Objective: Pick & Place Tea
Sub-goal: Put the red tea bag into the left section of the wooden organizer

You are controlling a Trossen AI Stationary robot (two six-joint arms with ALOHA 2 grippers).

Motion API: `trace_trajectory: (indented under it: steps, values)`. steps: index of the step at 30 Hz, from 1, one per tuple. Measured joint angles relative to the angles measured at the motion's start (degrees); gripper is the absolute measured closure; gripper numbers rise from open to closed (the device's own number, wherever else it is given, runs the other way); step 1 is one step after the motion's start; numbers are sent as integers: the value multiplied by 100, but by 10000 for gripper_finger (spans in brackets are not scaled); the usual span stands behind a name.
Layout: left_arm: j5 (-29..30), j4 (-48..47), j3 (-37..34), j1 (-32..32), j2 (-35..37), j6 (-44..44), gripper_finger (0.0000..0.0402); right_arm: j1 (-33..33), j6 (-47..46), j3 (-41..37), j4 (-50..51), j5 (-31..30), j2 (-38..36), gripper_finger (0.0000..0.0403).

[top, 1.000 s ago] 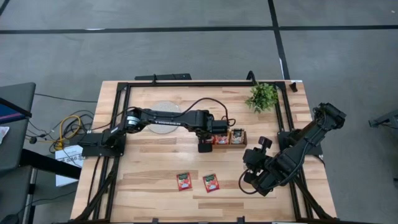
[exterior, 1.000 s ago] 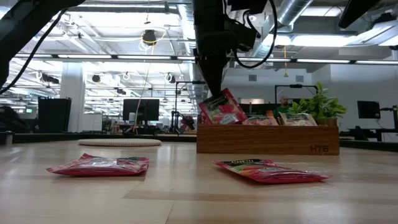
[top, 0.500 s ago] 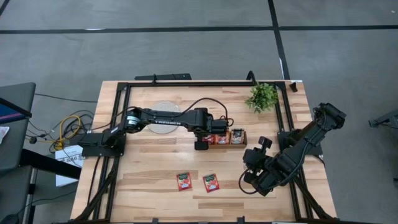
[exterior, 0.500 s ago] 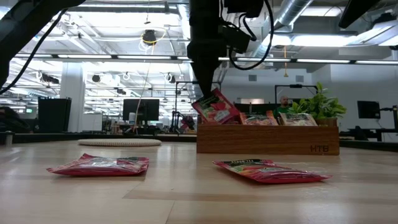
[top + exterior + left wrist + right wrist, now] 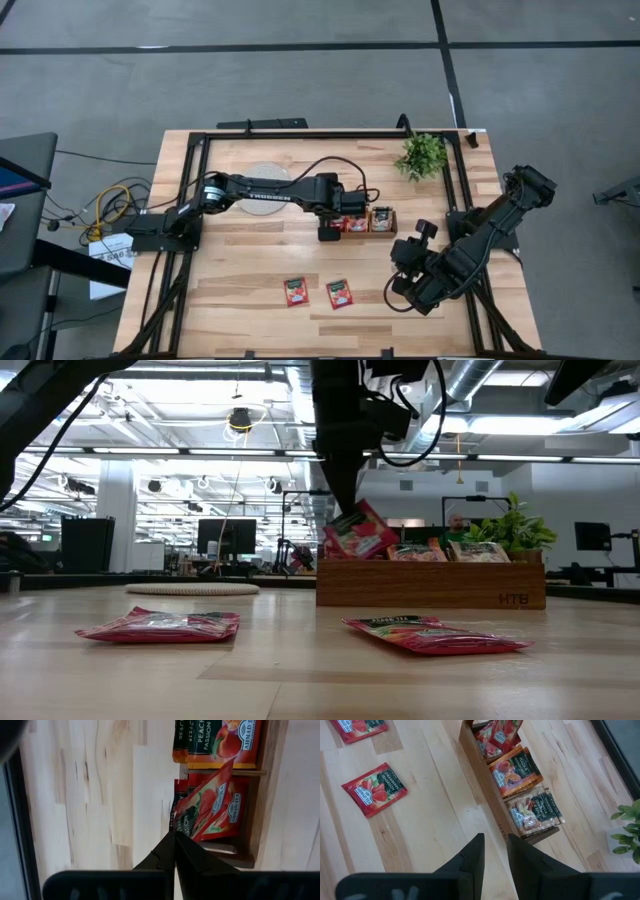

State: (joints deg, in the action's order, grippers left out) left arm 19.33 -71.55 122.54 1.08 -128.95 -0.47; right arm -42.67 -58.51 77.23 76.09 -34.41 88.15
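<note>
My left gripper [image 5: 174, 838] is shut on a red tea sachet [image 5: 202, 802] over the left end compartment of the brown wooden tray [image 5: 430, 586]. The same sachet [image 5: 358, 532] stands tilted, and the tray's near wall hides its lower edge. Another red sachet [image 5: 227, 820] lies in that compartment, and the other two compartments hold more sachets [image 5: 515, 770]. Two red sachets [image 5: 295, 291] [image 5: 339, 293] lie flat on the table nearer the front edge. My right gripper [image 5: 495, 851] waits open, above the table to the tray's right and nearer the front. My left gripper pinches the sachet's edge near one corner [image 5: 176, 826] between its two fingertips. The fingers slant steeply down from above. The sachet sticks out tilted below and beyond the fingertips, over the tray's left compartment; whether it touches the sachet under it, I cannot tell.
A round white disc [image 5: 268, 172] lies at the far left of the table. A small green plant [image 5: 421, 154] stands at the far right. The black frame rails [image 5: 300, 133] run along the table's edges. A person [image 5: 457, 525] shows far back in the room.
My left gripper, with the sachet, has swung a little toward the table's left and come back. The sachet stands over the tray's left compartment as it did a second ago.
</note>
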Motion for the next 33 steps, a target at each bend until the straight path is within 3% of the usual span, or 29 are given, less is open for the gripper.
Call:
trace_trajectory:
  steps: [33]
  values:
    - [600, -203, 2, 123, 76, 570, 401, 1, 8, 0, 24, -4, 0, 327]
